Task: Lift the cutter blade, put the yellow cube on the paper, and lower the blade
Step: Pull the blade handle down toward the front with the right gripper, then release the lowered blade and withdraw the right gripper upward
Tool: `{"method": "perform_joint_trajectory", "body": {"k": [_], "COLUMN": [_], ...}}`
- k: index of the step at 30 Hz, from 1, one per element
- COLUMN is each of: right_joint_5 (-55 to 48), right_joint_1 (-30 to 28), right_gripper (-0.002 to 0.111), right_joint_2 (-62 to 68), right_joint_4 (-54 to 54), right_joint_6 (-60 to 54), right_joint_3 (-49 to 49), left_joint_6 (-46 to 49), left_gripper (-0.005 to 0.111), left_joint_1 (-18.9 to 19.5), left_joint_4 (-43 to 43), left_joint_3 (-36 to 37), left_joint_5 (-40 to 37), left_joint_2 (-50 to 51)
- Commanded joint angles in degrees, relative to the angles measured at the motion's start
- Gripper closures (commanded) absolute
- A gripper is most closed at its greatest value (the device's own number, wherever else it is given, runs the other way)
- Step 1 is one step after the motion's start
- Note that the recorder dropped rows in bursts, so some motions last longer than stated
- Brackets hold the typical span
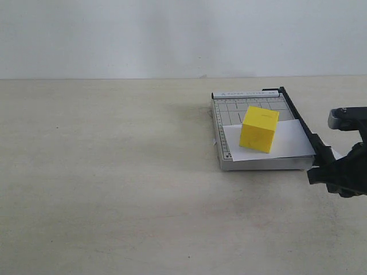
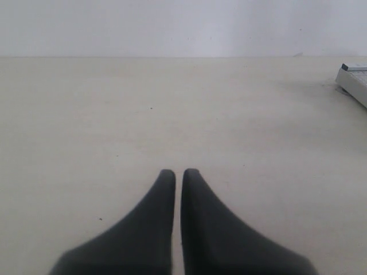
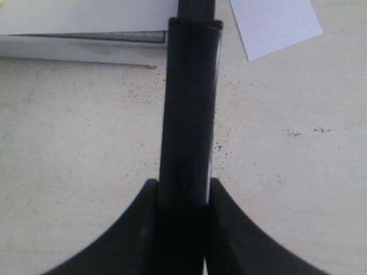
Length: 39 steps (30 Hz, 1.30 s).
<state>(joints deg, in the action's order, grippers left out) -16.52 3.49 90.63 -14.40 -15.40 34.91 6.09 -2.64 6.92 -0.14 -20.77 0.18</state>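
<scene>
While in right gripper point(image 3: 183, 186), cutter blade point(image 3: 189, 103) lowered

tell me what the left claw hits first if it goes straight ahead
Nothing, as far as the wrist view shows: ahead of the left claw lies only bare table up to the wall. The cutter base sits off to one side of that line.
</scene>
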Motion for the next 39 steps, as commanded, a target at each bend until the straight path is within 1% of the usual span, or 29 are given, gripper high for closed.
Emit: {"method": "perform_joint_trajectory", "body": {"k": [1, 5, 6, 7, 8, 10, 12, 13, 14, 16, 18, 20, 28, 34, 36, 38, 39], "right_joint_5": [-8.3, -8.9, -8.9, -8.9, -9.0, -9.1, -8.4, -8.1, -7.8, -7.8, -7.6, -8.8, -13.0, -14.6, -15.8, -14.8, -12.0], "right_joint_1": [0.4, 0.4, 0.4, 0.4, 0.4, 0.4, 0.4, 0.4, 0.4, 0.4, 0.4, 0.4, 0.4, 0.4, 0.4, 0.4, 0.4], "right_gripper": [0.108, 0.107, 0.103, 0.096, 0.088, 0.067, 0.04, 0.031, 0.026, 0.027, 0.032, 0.034, 0.034, 0.034, 0.034, 0.046, 0.063], "right_joint_2": [1.4, 1.2, 1.2, 1.2, 1.2, 1.2, 1.2, 1.2, 1.2, 1.2, 1.2, 1.2, -1.3, -6.1, -9.7, -15.5, -20.6], "right_joint_4": [1.0, 1.0, 0.6, -0.3, -0.8, -1.0, -1.0, -1.0, -1.0, -1.0, -1.0, -1.0, -0.7, 0.7, 0.1, -1.0, -2.6], "right_joint_6": [-1.2, -1.2, -1.2, -1.3, -1.5, -1.8, -1.8, -1.8, -1.8, -1.8, -2.1, -2.1, -3.4, -3.6, -3.3, -4.1, -6.3], "right_joint_3": [-2.2, -2.2, -2.2, -2.2, -2.2, -2.2, -2.2, -2.2, -2.2, -2.1, -1.8, -0.7, 7.9, 14.3, 15.5, 14.2, 11.9], "left_joint_6": [-0.5, -0.5, -0.5, -0.5, -0.5, -0.5, -0.5, -0.5, -0.5, -0.5, -0.5, -0.5, -0.5, -0.5, -0.5, -0.5, -0.5], "left_gripper": [0.102, 0.102, 0.102, 0.102, 0.102, 0.102, 0.102, 0.102, 0.102, 0.102, 0.102, 0.102, 0.102, 0.102, 0.102, 0.102, 0.102], "left_joint_1": [0.2, 0.2, 0.2, 0.2, 0.2, 0.2, 0.2, 0.2, 0.2, 0.2, 0.2, 0.2, 0.2, 0.2, 0.2, 0.2, 0.2], "left_joint_4": [-0.2, -0.2, -0.2, -0.2, -0.2, -0.2, -0.2, -0.2, -0.2, -0.2, -0.2, -0.2, -0.2, -0.2, -0.2, -0.2, -0.2], "left_joint_3": [0.1, 0.1, 0.1, 0.1, 0.1, 0.1, 0.1, 0.1, 0.1, 0.1, 0.1, 0.1, 0.1, 0.1, 0.1, 0.1, 0.1], "left_joint_5": [0.8, 0.8, 0.8, 0.8, 0.8, 0.8, 0.9, 0.9, 0.9, 0.9, 0.9, 0.9, 0.9, 0.9, 0.9, 0.9, 0.9], "left_joint_2": [-0.2, -0.2, -0.2, -0.2, -0.2, -0.2, -0.2, -0.2, -0.2, -0.2, -0.2, -0.2, -0.2, -0.2, -0.2, -0.2, -0.2]}}
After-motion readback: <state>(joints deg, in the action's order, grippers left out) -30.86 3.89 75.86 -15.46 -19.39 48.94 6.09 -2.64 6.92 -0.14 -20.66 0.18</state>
